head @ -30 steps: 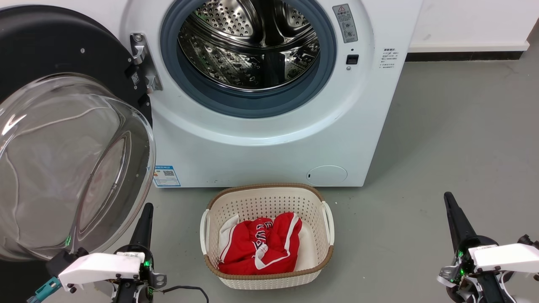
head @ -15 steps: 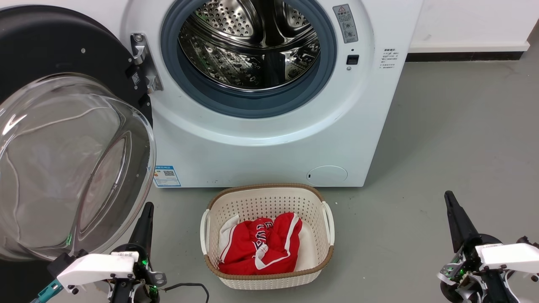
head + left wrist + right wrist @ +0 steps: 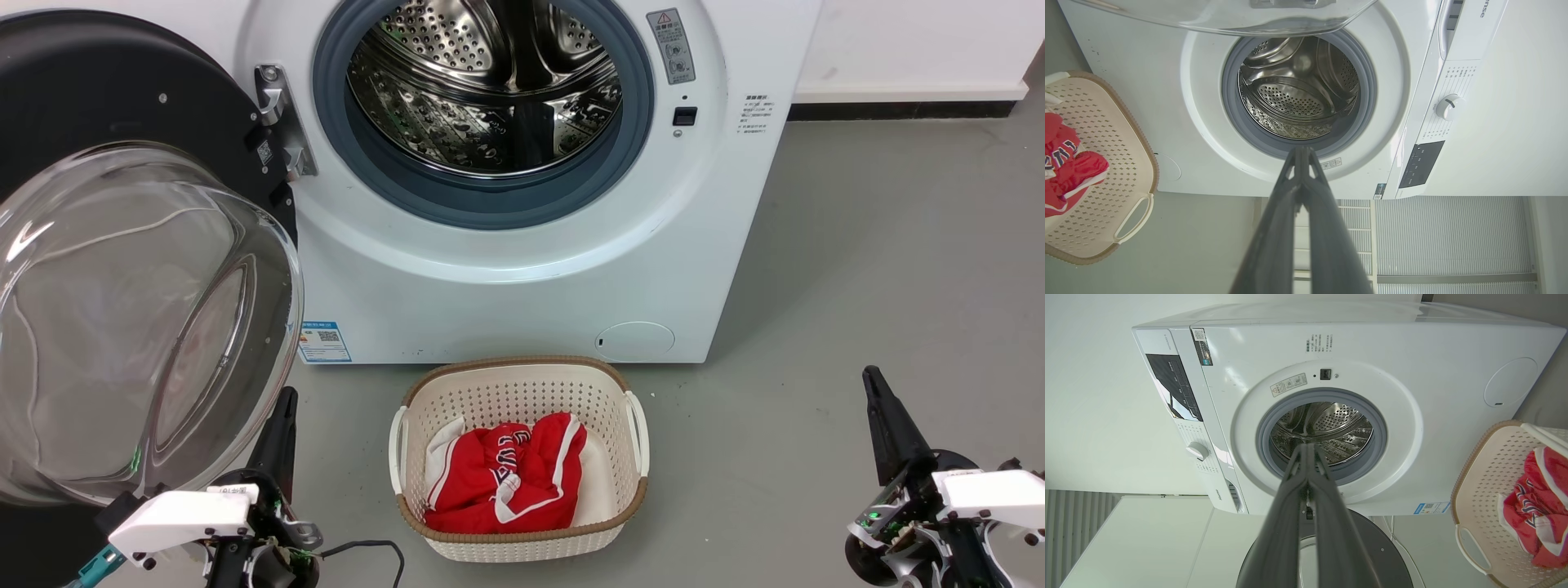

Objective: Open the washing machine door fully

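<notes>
At 9 o'clock of machine [image 3: 522,278], note door [image 3: 82,90] swung wide, drum [image 3: 490,90] exposed. At 7 o'clock, left gripper [image 3: 283,411] pinched closed, empty, just beside bowl [image 3: 122,327]; at 5 o'clock, right gripper [image 3: 878,394] likewise. Judge opening near done; next, confirm hinge [image 3: 282,122] at stop, nudge outward if slack.

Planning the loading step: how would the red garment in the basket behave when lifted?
The red garment lies crumpled in folds, so likely floppy and would drape. It looks like thin cloth, probably light. The white cloth against it might drag along.
</notes>
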You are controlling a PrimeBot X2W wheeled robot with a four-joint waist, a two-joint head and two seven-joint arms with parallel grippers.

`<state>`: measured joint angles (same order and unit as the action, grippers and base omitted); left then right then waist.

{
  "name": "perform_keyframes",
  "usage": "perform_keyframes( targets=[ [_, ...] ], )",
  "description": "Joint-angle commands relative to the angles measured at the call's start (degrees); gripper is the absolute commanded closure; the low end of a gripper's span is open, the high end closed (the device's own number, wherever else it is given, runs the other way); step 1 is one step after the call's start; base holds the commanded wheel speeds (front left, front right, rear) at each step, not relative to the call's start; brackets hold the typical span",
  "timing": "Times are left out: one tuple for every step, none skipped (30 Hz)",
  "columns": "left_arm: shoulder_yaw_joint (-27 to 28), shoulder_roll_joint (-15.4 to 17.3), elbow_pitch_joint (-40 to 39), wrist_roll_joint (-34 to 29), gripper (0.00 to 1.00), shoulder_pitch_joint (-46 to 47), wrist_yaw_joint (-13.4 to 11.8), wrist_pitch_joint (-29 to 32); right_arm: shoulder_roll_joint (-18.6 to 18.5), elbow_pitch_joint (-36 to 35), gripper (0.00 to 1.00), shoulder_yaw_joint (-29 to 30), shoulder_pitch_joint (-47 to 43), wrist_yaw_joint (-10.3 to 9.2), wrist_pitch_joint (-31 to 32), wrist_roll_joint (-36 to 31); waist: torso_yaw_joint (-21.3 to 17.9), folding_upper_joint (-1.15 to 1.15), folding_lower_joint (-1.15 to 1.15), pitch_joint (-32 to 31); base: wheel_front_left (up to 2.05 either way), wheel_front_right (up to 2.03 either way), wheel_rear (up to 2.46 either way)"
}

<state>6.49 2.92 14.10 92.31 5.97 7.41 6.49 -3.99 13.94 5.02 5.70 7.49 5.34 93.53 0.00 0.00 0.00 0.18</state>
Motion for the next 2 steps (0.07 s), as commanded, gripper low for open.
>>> perform_keyframes(
  targets=[
    [0.21,-0.07,0.07,0.12,1.0,0.51,0.21,0.33,0.08,0.13,1.0,0.12,0.74,0.0,0.17,0.11,0.0,0.0,0.0,0.0,0.0,0.0,0.0],
    [0.21,-0.07,0.07,0.12,1.0,0.5,0.21,0.33,0.1,0.12,1.0,0.15,0.74,0.0,0.2,0.08,0.0,0.0,0.0,0.0,0.0,0.0,0.0]
  ],
)
